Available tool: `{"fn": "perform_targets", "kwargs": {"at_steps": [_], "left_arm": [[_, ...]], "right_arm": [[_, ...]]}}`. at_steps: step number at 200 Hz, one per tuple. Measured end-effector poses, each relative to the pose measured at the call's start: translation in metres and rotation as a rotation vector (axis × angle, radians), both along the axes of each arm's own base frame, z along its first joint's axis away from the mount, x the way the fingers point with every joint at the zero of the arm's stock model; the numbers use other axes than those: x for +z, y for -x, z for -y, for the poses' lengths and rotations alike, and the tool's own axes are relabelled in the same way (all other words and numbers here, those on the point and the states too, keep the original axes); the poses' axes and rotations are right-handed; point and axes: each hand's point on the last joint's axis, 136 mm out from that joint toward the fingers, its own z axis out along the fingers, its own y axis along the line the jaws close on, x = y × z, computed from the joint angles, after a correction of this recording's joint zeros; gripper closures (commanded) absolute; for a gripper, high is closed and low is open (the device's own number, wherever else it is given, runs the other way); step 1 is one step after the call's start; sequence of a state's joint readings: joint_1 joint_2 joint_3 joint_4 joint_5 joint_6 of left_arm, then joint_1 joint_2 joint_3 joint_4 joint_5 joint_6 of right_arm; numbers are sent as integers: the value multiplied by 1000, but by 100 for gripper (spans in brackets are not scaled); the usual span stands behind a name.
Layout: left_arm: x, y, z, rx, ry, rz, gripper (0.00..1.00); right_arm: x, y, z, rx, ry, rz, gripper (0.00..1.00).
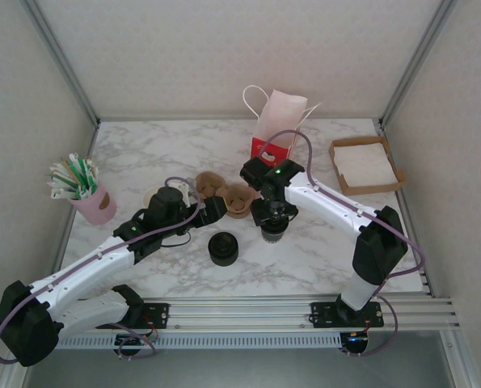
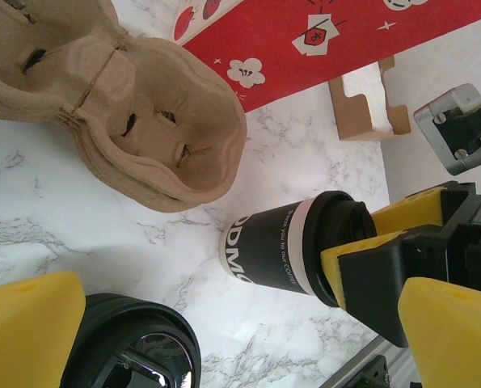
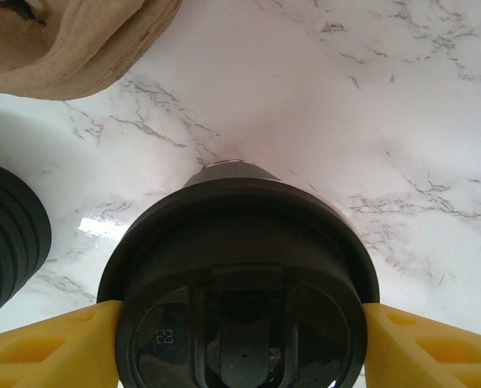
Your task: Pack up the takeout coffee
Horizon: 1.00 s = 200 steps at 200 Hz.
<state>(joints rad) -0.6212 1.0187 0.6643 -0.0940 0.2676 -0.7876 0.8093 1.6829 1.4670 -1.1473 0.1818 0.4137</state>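
Note:
The takeout coffee (image 1: 273, 230), a dark-banded paper cup (image 2: 276, 246) under a round black lid (image 3: 240, 267), is upright at the middle of the marble table. My right gripper (image 1: 272, 215) comes down from above and is shut on its lid, one yellow finger (image 3: 50, 347) pressing each side. In the left wrist view those fingers (image 2: 361, 250) clasp the lid rim. My left gripper (image 1: 213, 208) hovers to the cup's left with its jaws wide open and nothing between them; its yellow pads (image 2: 30, 327) frame that view.
A brown pulp cup carrier (image 1: 228, 196) lies just behind both grippers. A stack of black lids (image 1: 222, 248) sits left of the cup. Behind stand a red and pink paper bag (image 1: 274, 129), a cardboard napkin box (image 1: 365, 164) at right and a pink straw cup (image 1: 90, 198) at left.

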Motion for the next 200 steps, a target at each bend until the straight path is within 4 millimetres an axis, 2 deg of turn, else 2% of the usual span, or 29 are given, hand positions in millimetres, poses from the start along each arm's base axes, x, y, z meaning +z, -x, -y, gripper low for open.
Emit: {"fn": "perform_targets", "kwargs": {"at_steps": [50,110,200], "left_arm": [[-2,-1,2,-4,0,-4,7],[-11,-1,6,-21,-7,-32,9],[-17,-3,8,-23,-14,-44,9]], "right_arm": [[13,-2,1,-5,-31,27,29],[12,-9,11,-38,-28,24,29],[2,-5,4,-29,-48,-25,29]]}}
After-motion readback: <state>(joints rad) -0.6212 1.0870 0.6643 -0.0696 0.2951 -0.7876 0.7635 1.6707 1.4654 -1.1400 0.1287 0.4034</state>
